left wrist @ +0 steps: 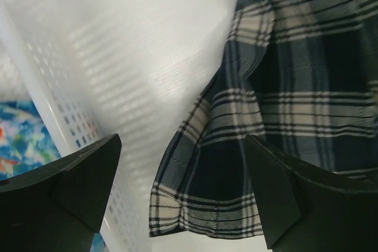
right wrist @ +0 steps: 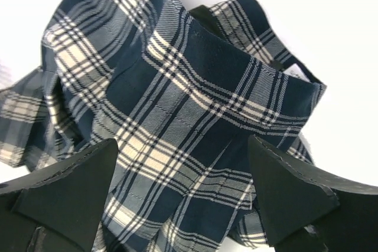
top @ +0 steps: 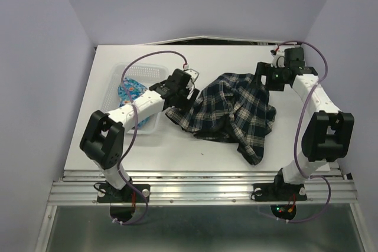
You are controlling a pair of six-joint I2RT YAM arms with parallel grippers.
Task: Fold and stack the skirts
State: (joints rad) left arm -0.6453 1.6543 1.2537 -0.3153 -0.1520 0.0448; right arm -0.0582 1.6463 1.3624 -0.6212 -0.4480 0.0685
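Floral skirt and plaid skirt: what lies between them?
In the left wrist view, the white lattice basket's wall and a strip of bare table separate the floral skirt from the plaid skirt.

I find one skirt point(top: 230, 110) navy plaid with white lines, the other skirt point(top: 131, 90) blue floral, and the basket point(top: 111, 90) white lattice.

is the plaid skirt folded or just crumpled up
Crumpled, not folded: the plaid skirt lies in an uneven, rumpled heap on the table, with loose creases and one end trailing out toward the near edge.
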